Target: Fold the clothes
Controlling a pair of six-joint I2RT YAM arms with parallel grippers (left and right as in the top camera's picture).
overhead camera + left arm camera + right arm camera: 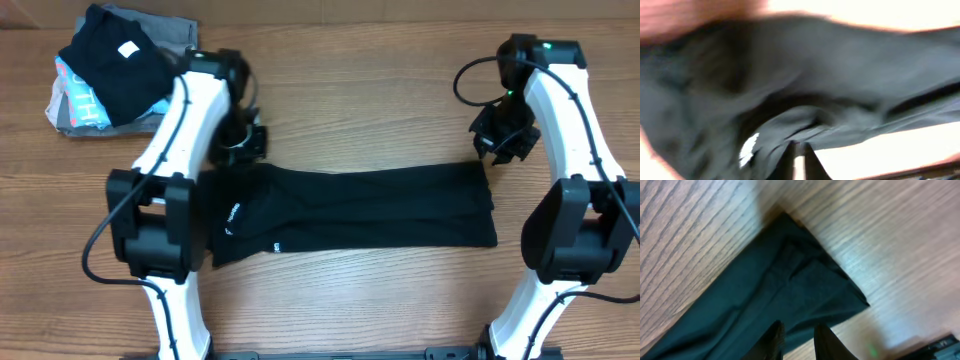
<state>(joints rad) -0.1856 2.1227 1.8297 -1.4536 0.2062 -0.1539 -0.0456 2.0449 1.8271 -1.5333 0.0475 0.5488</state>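
The clothes are one black shirt [360, 205] lying as a long flat strip across the middle of the table, with a small white mark near its left end. My left gripper [245, 140] is at the strip's far left edge. In the blurred left wrist view the left gripper [799, 144] has its fingers nearly together above the shirt [840, 75], holding nothing. My right gripper [503, 140] hangs by the far right corner. In the right wrist view the right gripper [798, 327] is astride the edge of the shirt [770, 295], jaws slightly apart and holding nothing.
A folded black piece with a white square label [110, 60] lies on grey and light-blue folded garments [75, 100] at the far left corner. Bare wooden table [360, 110] runs behind and in front of the shirt. Both arm bases stand near the front edge.
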